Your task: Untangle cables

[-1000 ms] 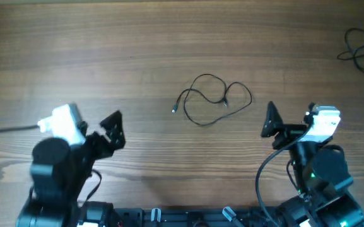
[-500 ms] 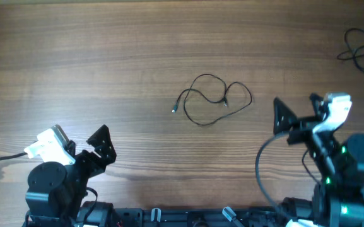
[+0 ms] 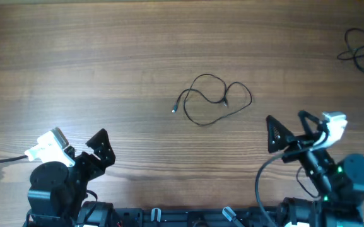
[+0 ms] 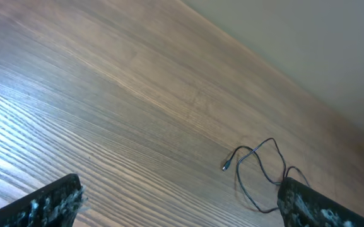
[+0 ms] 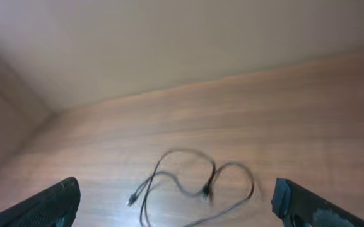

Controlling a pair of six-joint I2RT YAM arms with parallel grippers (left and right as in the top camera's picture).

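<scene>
Overhead and wrist views of a two-arm rig at a wooden tabletop (image 3: 106, 50). A thin dark cable (image 3: 200, 77) lies near the middle of the tabletop in two loose loops that cross at a small junction (image 3: 224, 99), with one small plug (image 3: 175, 110) pointing toward the left arm. It is well apart from both arms. The left end effector (image 3: 101, 148) and the right end effector (image 3: 289, 128) each hold their fingers spread wide with nothing between them, both hanging near the front edge. The cable appears very light, limp and thin, so it will likely drag or slip rather than hold a shape. A firm pinch on the plug or on a strand just beside the crossing looks the safest hold, with the other arm taking the far loop. A second bunch of cords (image 3: 358, 53) sits at the far right corner, near the right arm's side but clear of the central loops. Nothing stands between either arm and the cable
</scene>
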